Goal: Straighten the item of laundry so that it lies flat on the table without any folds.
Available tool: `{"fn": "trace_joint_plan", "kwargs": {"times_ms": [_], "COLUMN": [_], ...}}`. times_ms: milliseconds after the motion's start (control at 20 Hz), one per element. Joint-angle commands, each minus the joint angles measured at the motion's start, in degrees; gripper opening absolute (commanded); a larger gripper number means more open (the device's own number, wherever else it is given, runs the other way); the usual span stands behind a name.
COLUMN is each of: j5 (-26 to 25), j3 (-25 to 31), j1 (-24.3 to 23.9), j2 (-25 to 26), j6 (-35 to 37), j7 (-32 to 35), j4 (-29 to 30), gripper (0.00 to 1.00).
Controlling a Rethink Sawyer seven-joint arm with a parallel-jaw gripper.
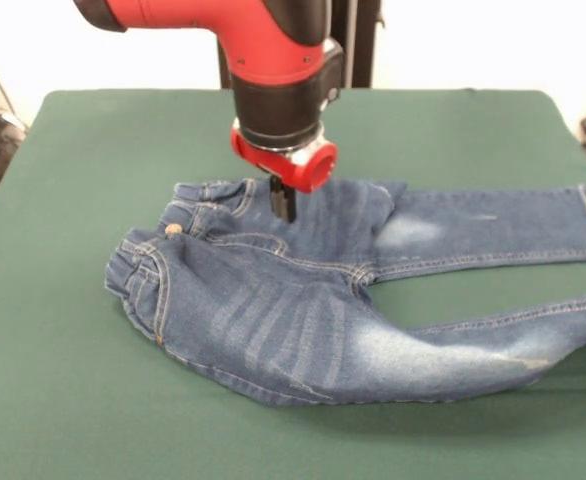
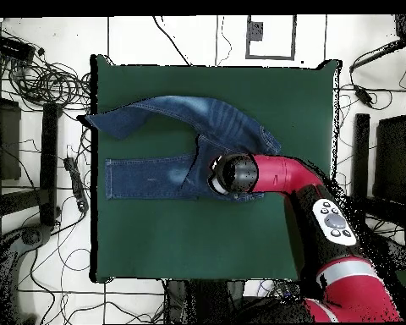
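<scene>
Front view: a small pair of blue denim jeans (image 1: 303,300) lies near the middle of the dark green table (image 1: 63,380), waistband toward the picture's left and legs running off to the right. The far leg stretches fairly straight and flat; the near leg bulges up in a soft hump across the seat and thigh and bends at the knee, so the garment is only partly spread. In judgement, the job is somewhere past its start but far from finished: the near leg, the puckered elastic waistband and the ridges near the crotch are yet to be smoothed. The cloth is mid-weight denim with faded whitish patches, tan stitching and a brass button (image 1: 174,229) at the waist. The red and black arm's gripper (image 1: 283,200) comes down on the seat just behind the waistband; its dark tips sit close together at the fabric, but whether they pinch denim or merely press on it cannot be told. The felt-like tabletop around the jeans is matte and smooth.
</scene>
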Motion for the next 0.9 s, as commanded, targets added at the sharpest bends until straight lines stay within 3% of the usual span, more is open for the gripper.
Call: {"fn": "trace_joint_plan", "kwargs": {"times_ms": [50,200,900], "j5": [-5.5,-7.0,-11.4], "j3": [5.5,4.8,7.4], "j1": [-0.9,-0.5,-2.8], "j2": [1.9,2.8,6.1], "j6": [-3.3,-5.2,-7.0], "j7": [-12.4,-10.2,-11.1], "j4": [5.4,5.1,3.7], "gripper": [0.00,0.00,0.00]}}
